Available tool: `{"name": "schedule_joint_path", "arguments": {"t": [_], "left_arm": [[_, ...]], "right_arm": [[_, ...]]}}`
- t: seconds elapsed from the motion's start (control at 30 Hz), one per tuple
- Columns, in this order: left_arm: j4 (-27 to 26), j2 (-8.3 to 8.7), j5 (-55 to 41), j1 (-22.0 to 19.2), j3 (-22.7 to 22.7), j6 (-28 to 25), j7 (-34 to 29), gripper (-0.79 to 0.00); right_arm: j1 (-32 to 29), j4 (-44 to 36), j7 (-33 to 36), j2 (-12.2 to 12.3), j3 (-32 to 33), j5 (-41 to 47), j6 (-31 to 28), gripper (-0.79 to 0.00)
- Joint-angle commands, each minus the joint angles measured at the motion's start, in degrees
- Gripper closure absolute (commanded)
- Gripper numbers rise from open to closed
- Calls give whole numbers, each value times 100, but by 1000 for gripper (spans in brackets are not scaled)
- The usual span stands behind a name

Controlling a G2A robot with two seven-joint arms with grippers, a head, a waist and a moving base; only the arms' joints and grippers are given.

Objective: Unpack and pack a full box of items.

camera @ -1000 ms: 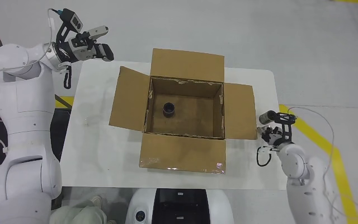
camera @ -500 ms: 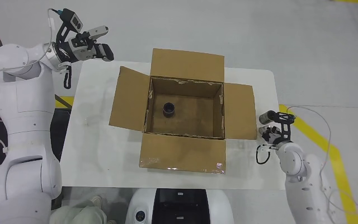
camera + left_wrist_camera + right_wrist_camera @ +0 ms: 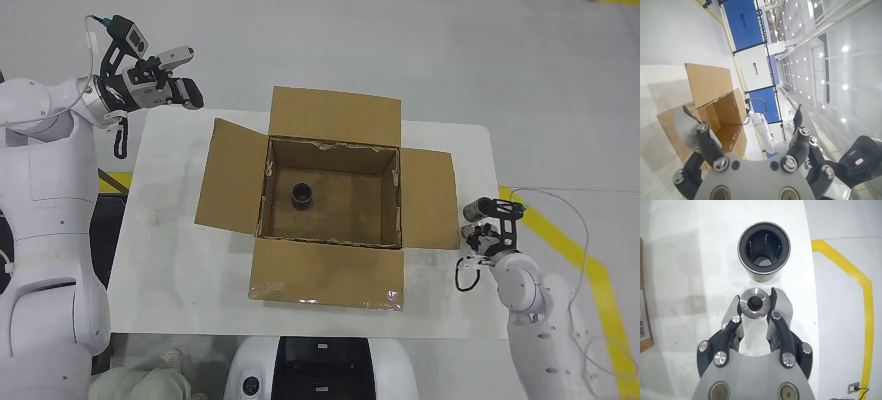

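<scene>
Right now your right gripper (image 3: 755, 299) is at the bench's (image 3: 170, 220) right-hand end, past the box's (image 3: 325, 275) outer flap. Its fingers (image 3: 773, 296) are clenched on a small steel bushing (image 3: 755, 303), one pad on each side, bore facing up. Just beside the bushing a larger linear bearing (image 3: 763, 273) stands upright on the bench. I cannot tell whether the bushing's base is still on the surface or a little above it.

With one dark ring-shaped part (image 3: 301, 195) lying on the box floor and two pieces outside, I read this as packing, and the step in hand as picking the bushing up.

- Keep your grip and lift it clear of the bench to carry it to the box. A short round piece dropped from any height is likely to tip and roll, and the bench's edge is near on the outer side.
- Grip with both fingers evenly, so that neither pad pushes it sideways into the bearing.
- Draw the wrist straight up, not across. The bearing is close enough that a sweep could knock it over.
- Once clear, go over the flap rather than through it when you carry the bushing to the box.

Your left gripper (image 3: 742, 108) hangs off the bench's far left corner, fingers spread wide and holding nothing. It is well apart from the box, so leave it there.
</scene>
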Motion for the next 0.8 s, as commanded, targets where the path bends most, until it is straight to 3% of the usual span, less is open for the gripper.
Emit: {"name": "schedule_joint_path", "arguments": {"t": [0.0,0.57,0.77], "left_arm": [[0,0,0,0,0,0,0,-785],[0,0,0,0,0,0,0,-785],[0,0,0,0,0,0,0,-785]], "right_arm": [[-25,-64,13,5,-5,-9,-9,0],[-935,-1834,79,67,313,-70,25,0],[-1205,-2529,-298,67,349,-524,315,0]]}}
